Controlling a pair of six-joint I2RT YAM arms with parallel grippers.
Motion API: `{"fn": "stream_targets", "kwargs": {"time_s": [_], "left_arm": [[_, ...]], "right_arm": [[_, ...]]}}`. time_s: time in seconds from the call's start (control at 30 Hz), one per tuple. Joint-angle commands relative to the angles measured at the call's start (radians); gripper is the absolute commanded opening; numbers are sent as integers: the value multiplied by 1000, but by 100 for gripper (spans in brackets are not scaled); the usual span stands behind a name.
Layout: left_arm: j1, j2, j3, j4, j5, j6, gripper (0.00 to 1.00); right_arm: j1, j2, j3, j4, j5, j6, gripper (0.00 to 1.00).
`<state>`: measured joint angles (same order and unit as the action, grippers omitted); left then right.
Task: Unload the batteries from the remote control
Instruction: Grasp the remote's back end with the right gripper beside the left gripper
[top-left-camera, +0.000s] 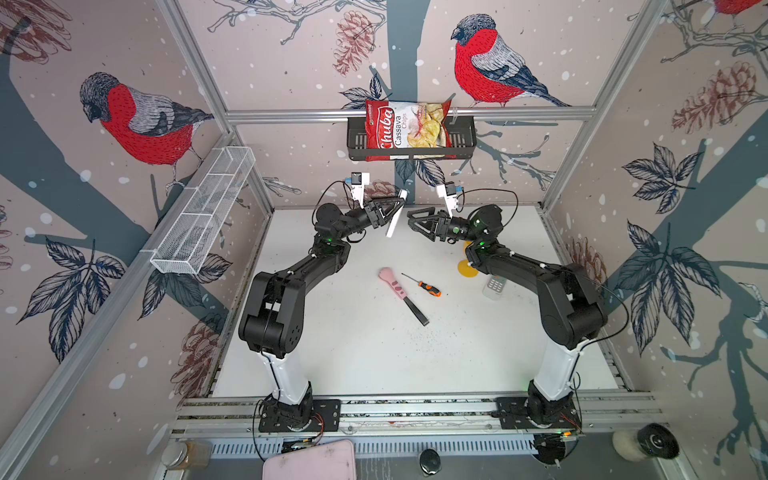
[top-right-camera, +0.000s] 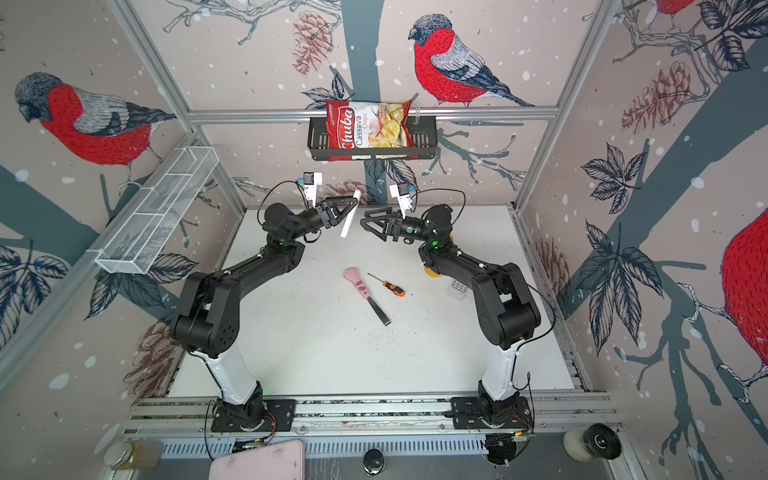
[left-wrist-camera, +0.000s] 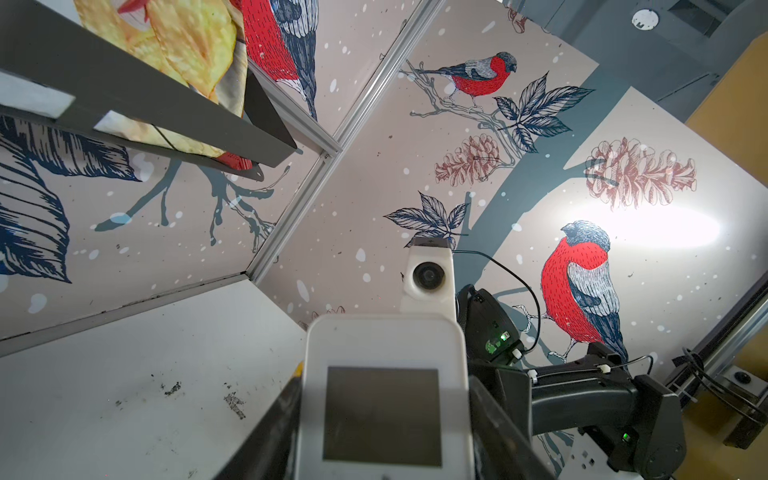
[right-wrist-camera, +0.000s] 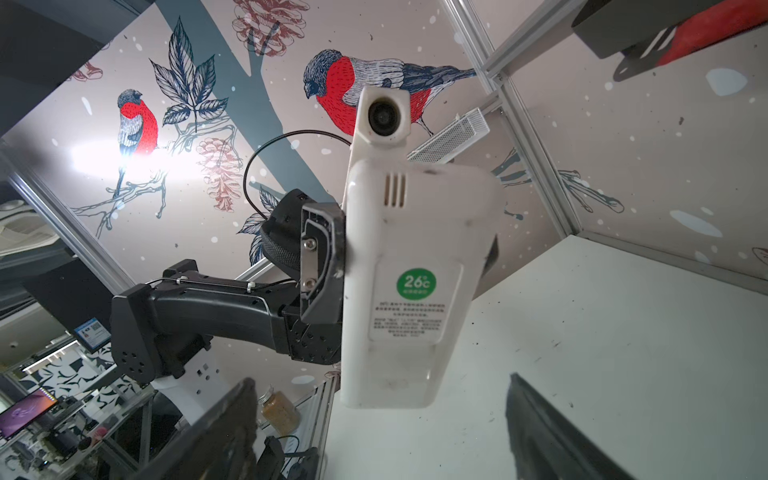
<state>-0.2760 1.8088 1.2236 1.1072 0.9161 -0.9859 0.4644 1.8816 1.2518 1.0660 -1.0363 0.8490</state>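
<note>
left tool (top-left-camera: 395, 210): clamped across the two narrow sides of the remote control (top-left-camera: 392, 226); holds it clear above the worktop (top-left-camera: 374, 353), near the back wall.
remote control, handling: judged light; stiff, smooth plastic shell, so it could slip or twist under a push. A grip on the side edges suits it and leaves the back free.
remote control, long axis: steeply tilted. In both top views the upper end leans toward the back wall and the lower end hangs toward the worktop.
remote control, facing: the display side (left-wrist-camera: 382, 415) looks at the left wrist camera; the back points toward the right tool.
battery cover (right-wrist-camera: 415, 307): panel with a green sticker on the lower half of the back; looks shut. Thin plastic, so its latch may snap if forced.
batteries: none visible, presumably under that cover. Judged small, smooth and prone to roll; take each across mid-barrel.
right tool (top-left-camera: 411, 222): jaws wide apart and empty, level with the remote's back and just beside it, not touching.
screwdriver (top-left-camera: 430, 288): lies untouched on the worktop.
</note>
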Motion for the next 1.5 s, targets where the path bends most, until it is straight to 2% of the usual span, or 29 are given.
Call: {"fn": "stream_targets", "kwargs": {"time_s": [0.0, 0.1, 0.6, 1.03, 1.4, 1.47], "left_arm": [[-4, 6, 13, 78, 2, -19, 41], [-12, 10, 22, 72, 4, -17, 41], [-22, 11, 18, 92, 5, -25, 41], [-22, 9, 7, 100, 9, -28, 40], [-22, 11, -18, 140, 7, -48, 40], [-23, 11, -19, 140, 7, -49, 40]], "right_arm": [[9, 15, 28, -8, -37, -17, 94], [19, 25, 50, -21, -33, -29, 100], [54, 73, 145, -63, -33, -47, 99], [53, 94, 156, -55, -7, -27, 76], [45, 93, 155, -48, 4, -9, 51], [47, 93, 155, -47, 5, -6, 49]]}}
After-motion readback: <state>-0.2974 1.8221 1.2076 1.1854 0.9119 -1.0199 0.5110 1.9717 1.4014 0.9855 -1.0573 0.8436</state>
